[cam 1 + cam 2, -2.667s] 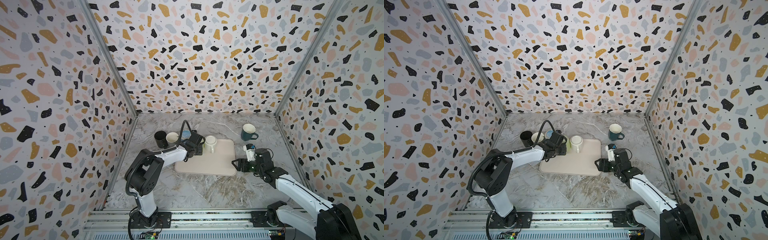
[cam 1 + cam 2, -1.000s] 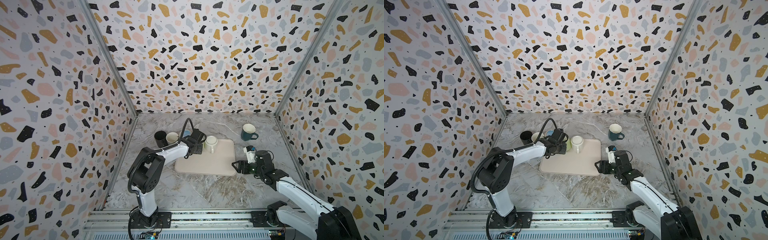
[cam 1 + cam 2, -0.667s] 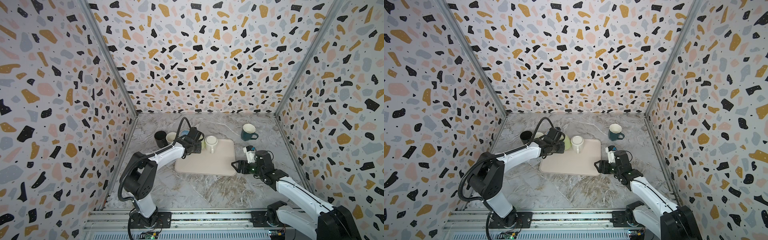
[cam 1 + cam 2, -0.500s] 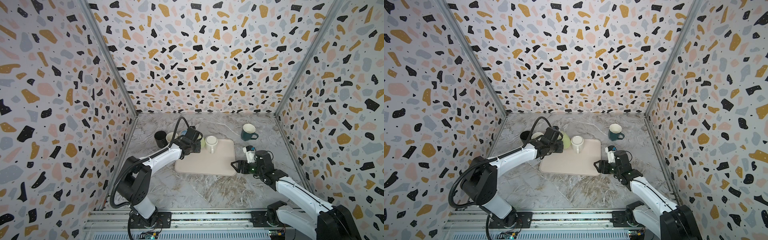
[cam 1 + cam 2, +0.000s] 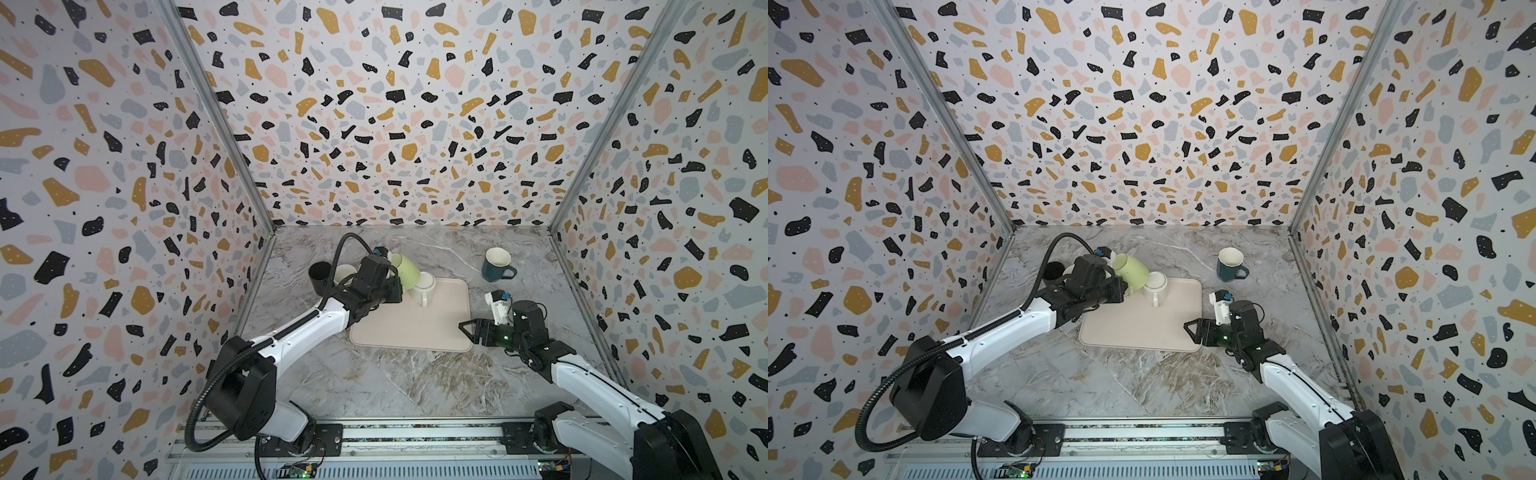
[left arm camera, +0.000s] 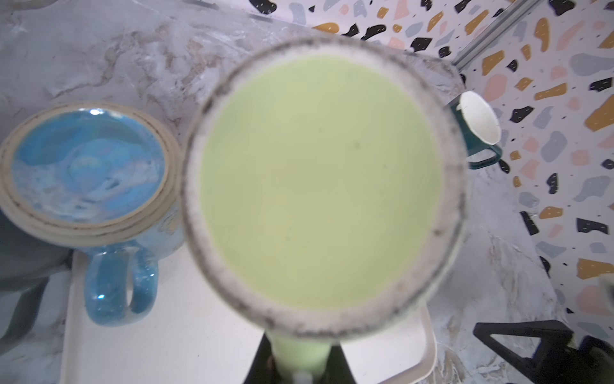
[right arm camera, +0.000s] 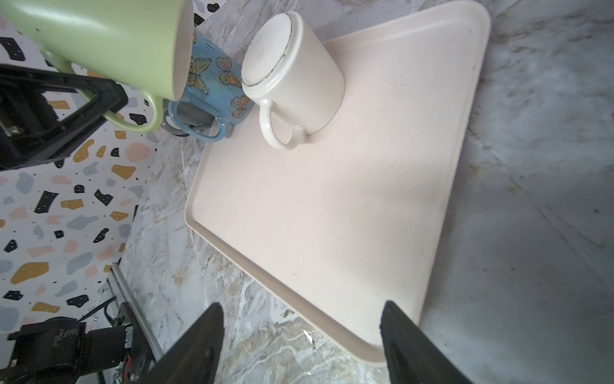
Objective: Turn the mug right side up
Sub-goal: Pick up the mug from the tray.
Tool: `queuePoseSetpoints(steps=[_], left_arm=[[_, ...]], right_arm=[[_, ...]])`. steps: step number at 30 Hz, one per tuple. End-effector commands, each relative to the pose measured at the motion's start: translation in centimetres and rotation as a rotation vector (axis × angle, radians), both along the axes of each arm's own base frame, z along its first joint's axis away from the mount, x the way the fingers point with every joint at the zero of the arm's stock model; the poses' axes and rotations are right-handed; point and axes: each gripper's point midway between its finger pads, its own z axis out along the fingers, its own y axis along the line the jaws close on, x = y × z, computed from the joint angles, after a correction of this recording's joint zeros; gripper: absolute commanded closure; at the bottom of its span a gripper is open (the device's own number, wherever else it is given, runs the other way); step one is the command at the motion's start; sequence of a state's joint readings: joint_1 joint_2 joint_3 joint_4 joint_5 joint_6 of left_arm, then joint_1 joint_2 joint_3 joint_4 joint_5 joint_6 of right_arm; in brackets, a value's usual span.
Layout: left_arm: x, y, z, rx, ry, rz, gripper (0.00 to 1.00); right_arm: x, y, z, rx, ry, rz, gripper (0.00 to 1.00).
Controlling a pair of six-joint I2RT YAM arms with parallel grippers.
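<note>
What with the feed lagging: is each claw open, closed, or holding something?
Left claw: closed on the handle of the green mug.
Right claw: open, holding nothing.

Tray (image 5: pixel 411 328) front free; green mug (image 5: pixel 405 270), white mug (image 5: pixel 420 287) behind

Terrazzo-patterned walls (image 5: pixel 374 124) close in left, right and far. A grey marble-look tabletop (image 5: pixel 395 382) lies evenly lit, with a metal rail (image 5: pixel 415 434) along its near edge.

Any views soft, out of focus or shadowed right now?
Left wrist: the green mug sits too close, its base filling the frame and blurred; the blue mug beside it is sharper. Right wrist: white mug and tray are sharp, with a soft shadow across the tray. Both top views: sharp, evenly lit.
</note>
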State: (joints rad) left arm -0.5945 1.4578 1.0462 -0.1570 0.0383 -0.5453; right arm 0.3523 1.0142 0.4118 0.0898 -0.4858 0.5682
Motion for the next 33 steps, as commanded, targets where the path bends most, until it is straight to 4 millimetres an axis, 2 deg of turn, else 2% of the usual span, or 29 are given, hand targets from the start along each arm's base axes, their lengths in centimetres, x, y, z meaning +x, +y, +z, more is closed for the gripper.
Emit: queuePoseSetpoints(steps=[1,7,13,20,27,33], left_arm=[[1.0,-1.8,5.8,-0.162,-0.157,-0.044,1.00],[0.7,-2.6,7.4,-0.248,-0.179,-0.070,1.00],[-0.1,-3.9,9.1,-0.374,-0.183,-0.114,1.00],[-0.6,-4.8,10.3,-0.446,-0.181,-0.148,1.00],[-1.3,-5.9,10.8,-0.467,-0.171,-0.189,1.00],[-2.0,-7.4,12.1,-0.528,-0.176,-0.255,1.00]], right_arm=[[0.0,0.6,1.2,0.071,-0.016,0.010,0.25],[0.0,0.9,2.1,0.107,-0.032,0.013,0.24],[0.2,1.3,4.1,0.169,-0.082,0.019,0.24],[0.2,2.0,5.9,0.257,-0.109,0.039,0.24],[0.4,2.2,6.9,0.291,-0.129,0.037,0.24],[0.5,2.2,7.9,0.312,-0.173,0.035,0.24]])
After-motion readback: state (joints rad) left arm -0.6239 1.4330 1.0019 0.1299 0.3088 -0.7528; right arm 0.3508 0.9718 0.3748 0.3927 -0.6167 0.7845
